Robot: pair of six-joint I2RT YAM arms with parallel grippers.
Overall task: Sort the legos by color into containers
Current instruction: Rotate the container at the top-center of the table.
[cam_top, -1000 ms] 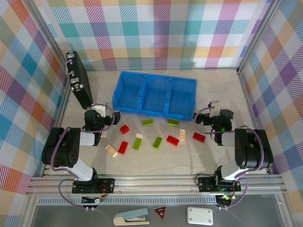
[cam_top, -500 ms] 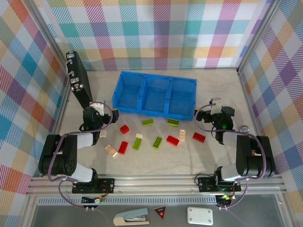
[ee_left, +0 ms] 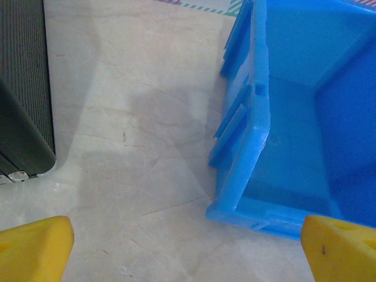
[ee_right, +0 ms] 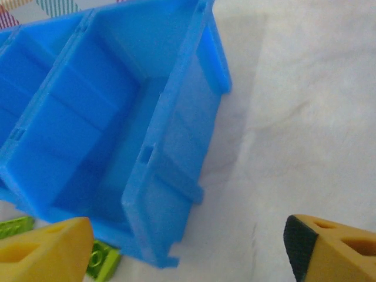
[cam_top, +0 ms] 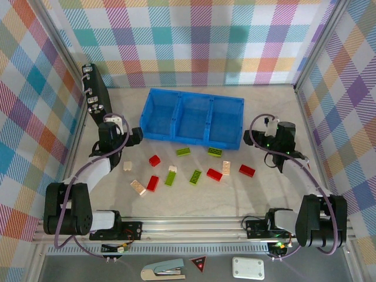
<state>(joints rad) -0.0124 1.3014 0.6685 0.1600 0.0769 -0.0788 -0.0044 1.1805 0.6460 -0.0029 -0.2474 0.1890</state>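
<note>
The left gripper [ee_left: 188, 249] hovers with its jaws wide apart and nothing between them, just beside the left end of the blue tray [cam_top: 170, 138]. The right gripper [ee_right: 188, 247] is likewise spread and empty at the tray's right end, probably so each can drop onto a brick. The three containers [cam_top: 194, 117] look empty, open upward to take drops. The legos [cam_top: 195, 176], red, green and cream, lie scattered on the table [cam_top: 264, 188] in front of the tray, none sorted yet.
</note>
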